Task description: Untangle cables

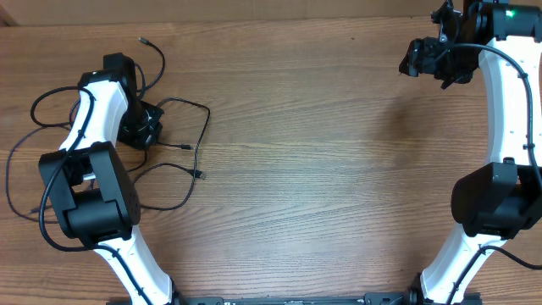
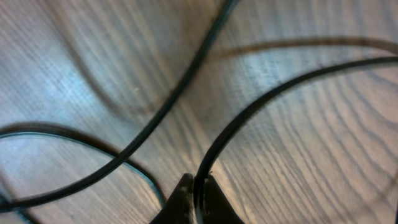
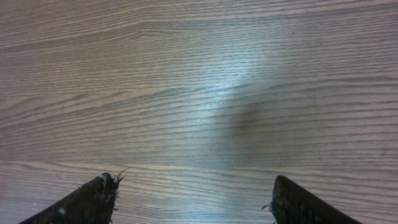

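My left tool (image 2: 198, 194) is pinched tight on one thin cable (image 2: 267, 98), low over the tabletop (image 1: 339, 169) among the cables (image 1: 198, 161) looped at the left side. I'd draw it slowly toward open wood, watching the crossing strand (image 2: 177, 93) for a snag. My right tool (image 3: 193, 179) hangs far off with its fingers apart over bare wood, free to pin a loop if one drags.
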Tool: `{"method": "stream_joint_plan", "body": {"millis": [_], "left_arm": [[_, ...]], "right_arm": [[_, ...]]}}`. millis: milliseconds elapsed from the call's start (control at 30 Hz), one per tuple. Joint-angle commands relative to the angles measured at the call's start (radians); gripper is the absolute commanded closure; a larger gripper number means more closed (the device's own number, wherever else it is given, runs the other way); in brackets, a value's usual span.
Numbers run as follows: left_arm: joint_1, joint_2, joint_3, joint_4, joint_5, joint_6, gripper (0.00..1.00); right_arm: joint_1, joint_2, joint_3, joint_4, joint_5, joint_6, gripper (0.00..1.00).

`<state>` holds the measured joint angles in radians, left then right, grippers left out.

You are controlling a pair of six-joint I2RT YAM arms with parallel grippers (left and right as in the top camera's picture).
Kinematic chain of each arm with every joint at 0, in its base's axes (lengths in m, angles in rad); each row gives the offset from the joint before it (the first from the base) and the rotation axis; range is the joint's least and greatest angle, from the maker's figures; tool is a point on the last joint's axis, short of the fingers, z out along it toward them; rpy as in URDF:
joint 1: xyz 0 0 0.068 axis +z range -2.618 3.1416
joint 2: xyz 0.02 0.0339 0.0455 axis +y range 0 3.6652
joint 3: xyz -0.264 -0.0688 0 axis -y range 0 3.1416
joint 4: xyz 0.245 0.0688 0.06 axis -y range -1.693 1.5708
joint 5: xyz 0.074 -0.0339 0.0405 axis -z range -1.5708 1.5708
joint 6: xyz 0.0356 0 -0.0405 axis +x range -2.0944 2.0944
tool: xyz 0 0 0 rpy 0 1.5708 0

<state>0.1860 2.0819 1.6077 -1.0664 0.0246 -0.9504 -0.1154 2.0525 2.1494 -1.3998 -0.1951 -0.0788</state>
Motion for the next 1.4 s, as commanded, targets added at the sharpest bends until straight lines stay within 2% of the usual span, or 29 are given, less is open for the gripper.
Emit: {"method": "stream_joint_plan", "body": {"millis": [0, 100, 133, 200, 333, 500, 600, 900, 1367], "left_arm": [[0.005, -0.030, 0.054, -0.016, 0.045, 0.098, 0.30], [0.005, -0.031, 0.127, -0.083, 0.032, 0.121, 0.04], [0.005, -0.031, 0.160, -0.113, 0.021, 0.121, 0.00], [0.004, -0.031, 0.277, -0.209, -0.011, 0.192, 0.00], [-0.008, -0.031, 0.412, -0.291, -0.005, 0.403, 0.01], [-0.051, -0.031, 0.546, -0.404, -0.006, 0.650, 0.00], [-0.110, -0.045, 0.603, -0.461, -0.038, 0.724, 0.00], [-0.277, -0.141, 0.608, -0.535, -0.062, 0.771, 0.00], [-0.436, -0.173, 0.599, -0.552, -0.050, 0.700, 0.00]], "right_arm": [[0.002, 0.007, -0.005, -0.002, -0.008, -0.001, 0.21], [0.002, 0.007, -0.005, -0.005, -0.008, -0.001, 0.21], [0.002, 0.007, -0.005, -0.005, -0.008, -0.002, 0.21], [0.002, 0.007, -0.005, -0.005, -0.008, -0.002, 0.20], [0.002, 0.007, -0.005, -0.005, -0.008, -0.001, 0.00], [0.002, 0.007, -0.005, -0.006, -0.045, -0.002, 0.00], [0.002, 0.007, -0.005, -0.015, -0.057, -0.002, 0.00], [0.002, 0.001, 0.000, -0.051, -0.098, -0.001, 0.00], [0.003, 0.001, -0.001, -0.053, -0.098, -0.001, 0.00]]}}
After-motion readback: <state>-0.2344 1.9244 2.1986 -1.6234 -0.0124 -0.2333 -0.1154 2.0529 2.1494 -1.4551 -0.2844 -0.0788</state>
